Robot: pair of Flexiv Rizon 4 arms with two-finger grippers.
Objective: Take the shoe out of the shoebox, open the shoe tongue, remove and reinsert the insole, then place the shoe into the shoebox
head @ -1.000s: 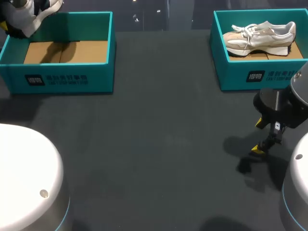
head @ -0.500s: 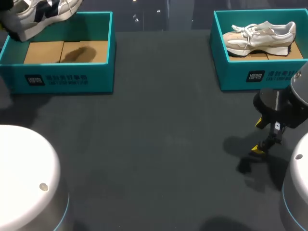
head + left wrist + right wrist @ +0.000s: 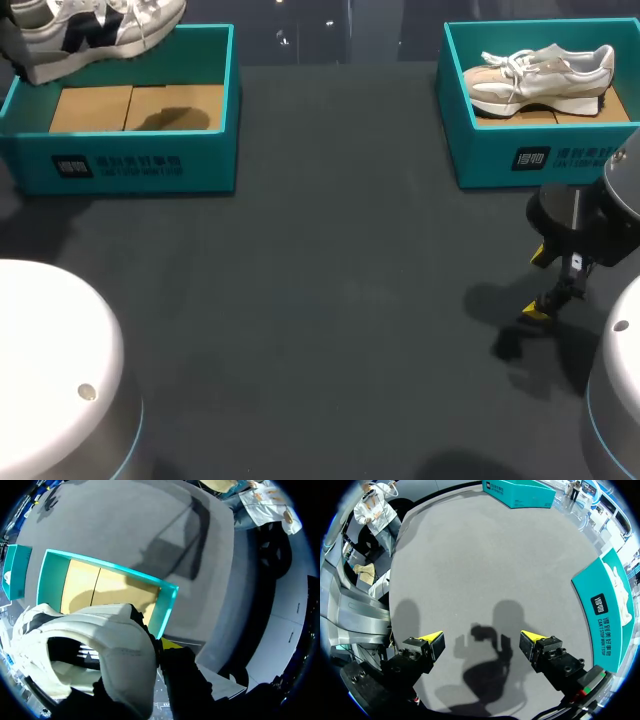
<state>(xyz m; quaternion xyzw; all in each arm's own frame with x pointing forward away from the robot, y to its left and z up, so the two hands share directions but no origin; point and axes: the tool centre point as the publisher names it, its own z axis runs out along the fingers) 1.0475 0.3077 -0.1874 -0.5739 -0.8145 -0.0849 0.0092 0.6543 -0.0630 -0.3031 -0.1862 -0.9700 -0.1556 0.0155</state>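
Head view: our white-and-navy lace-up sneaker (image 3: 95,28) hangs above the far left corner of the left teal cardboard shoebox (image 3: 130,165), ready to go in. Our right tool (image 3: 537,285) hovers over the dark worktop (image 3: 330,300), near the right teal shoebox (image 3: 520,160) holding a beige sneaker (image 3: 540,72).

Left wrist view: our left tool (image 3: 156,649) is clamped on the sneaker at its heel end, one yellow tip showing, the other hidden by the shoe. We should lower it into the left teal shoebox, sole down, gently, with a firm heel grip.

Right wrist view: the right tool (image 3: 482,641) gapes wide and empty, far from the toe.
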